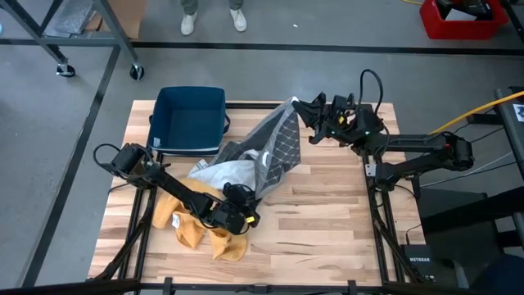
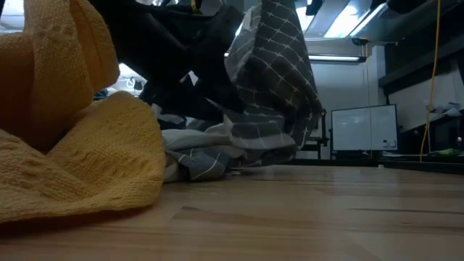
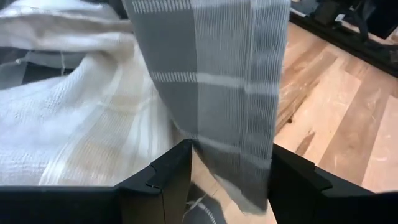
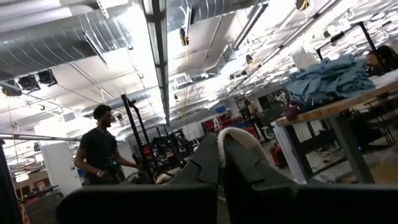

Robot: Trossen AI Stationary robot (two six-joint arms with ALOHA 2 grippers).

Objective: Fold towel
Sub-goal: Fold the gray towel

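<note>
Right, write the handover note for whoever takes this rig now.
Right gripper: shut on a corner of the grey towel, holding it up above the table's far side.
Left gripper: open, low at the pile, its fingers either side of the grey towel's hanging edge, not yet closed.
Things: grey towel hangs from the right gripper down onto a white towel; yellow towel crumpled under the left arm; blue bin at the far left.
Done: one corner lifted.
Left: grab a second corner, spread the towel flat, fold it.
</note>
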